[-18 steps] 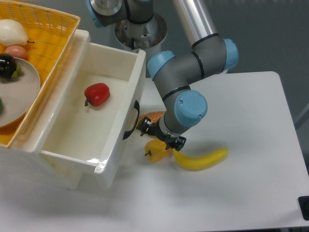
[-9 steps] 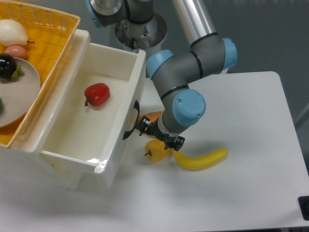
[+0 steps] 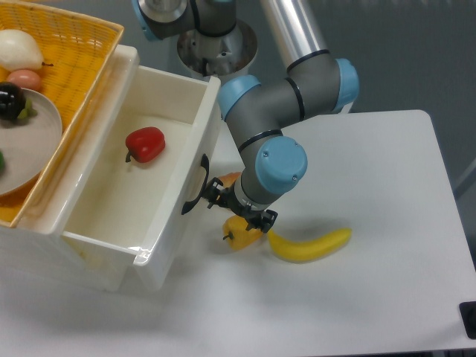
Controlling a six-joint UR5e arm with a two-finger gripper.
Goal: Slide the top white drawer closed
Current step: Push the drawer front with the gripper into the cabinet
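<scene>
Jaws: open. Your gripper (image 3: 220, 199) sits against the black handle (image 3: 195, 184) on the drawer (image 3: 160, 216) front, so you're mid-push. Next, push left toward the cabinet, square to the front. Drawer is glossy white, deep, well out below the basket (image 3: 82, 44), a red pepper (image 3: 146, 143) inside.

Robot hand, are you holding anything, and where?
No, nothing. The gripper sits right at the black handle of the top white drawer, but its fingers are open.
</scene>
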